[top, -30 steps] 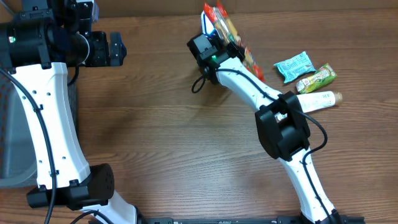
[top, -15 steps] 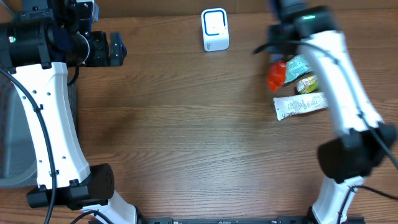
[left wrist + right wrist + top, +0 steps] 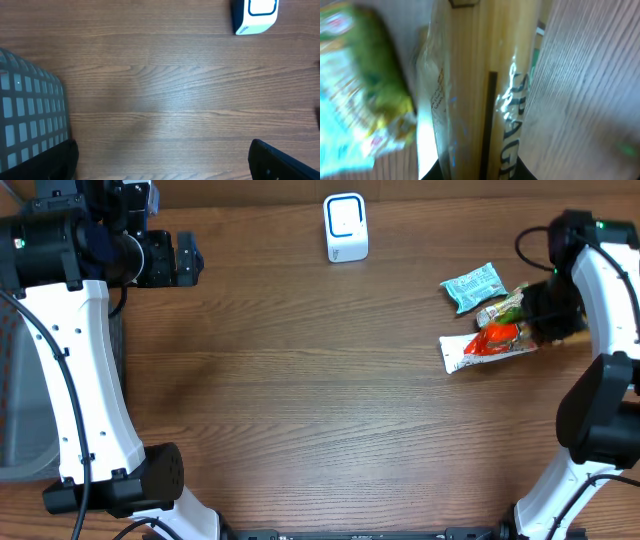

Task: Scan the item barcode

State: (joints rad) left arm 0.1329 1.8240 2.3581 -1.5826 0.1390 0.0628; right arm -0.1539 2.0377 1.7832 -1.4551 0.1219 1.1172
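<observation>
The white scanner with a blue rim (image 3: pixel 346 227) stands at the back middle of the table, also the scanner (image 3: pixel 255 15) in the left wrist view. My right gripper (image 3: pixel 525 330) is at the far right, shut on a spaghetti pack (image 3: pixel 485 90) with a red-orange end (image 3: pixel 495 337). The pack is held in the air over a white packet (image 3: pixel 470 355). Black fingers (image 3: pixel 432 172) flank the pack at the bottom of the right wrist view. My left gripper (image 3: pixel 185 260) hovers at the back left, open and empty, also the left gripper (image 3: pixel 162 165). No barcode shows.
A teal packet (image 3: pixel 472 285) and a green packet (image 3: pixel 505 306) lie just behind the spaghetti pack; the green packet (image 3: pixel 380 75) shows blurred in the right wrist view. A grey mesh basket (image 3: pixel 30 120) sits at the left edge.
The right arm swung from the scanner to the far right with the spaghetti pack and still holds it in the air over the white packet. The left arm has not moved.
</observation>
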